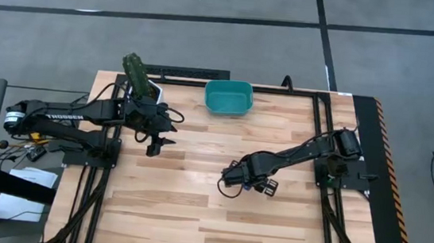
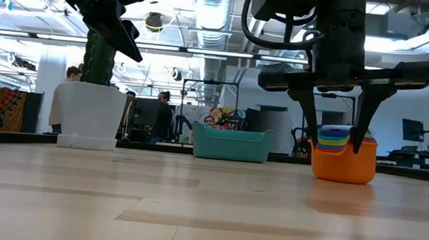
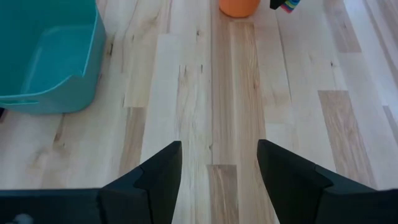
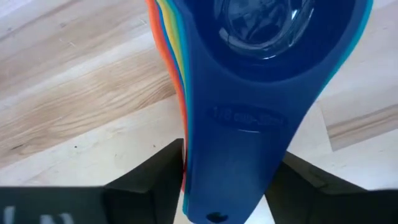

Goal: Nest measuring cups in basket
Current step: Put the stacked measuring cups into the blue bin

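Observation:
The measuring cups [image 2: 344, 163] sit nested in one stack, orange outermost and dark blue [image 4: 261, 37] innermost, on the table right of centre. My right gripper [image 4: 233, 149] comes down over the stack [image 1: 262, 186] and is shut on its handles. The teal basket [image 1: 228, 96] rests on its base at the table's far edge, a good way from the stack; it also shows in the low view [image 2: 230, 144]. My left gripper [image 3: 219, 155] is open and hangs above bare table left of centre [image 1: 157, 146], touching nothing. My right gripper pinches the stacked flat handles [image 4: 236, 118] between its two fingers, one on each side edge, coming from above and pointing down. The fingers [image 2: 309, 123] stand on either side of the coloured handle layers. The orange cup's base [image 2: 343, 177] appears to rest on the table.
A white pot with a green plant [image 2: 90, 115] stands at the far left corner [image 1: 138, 72], close to my left arm. Bare wood lies between the stack and the basket [image 3: 43, 56]. People and desks show in the room behind the table.

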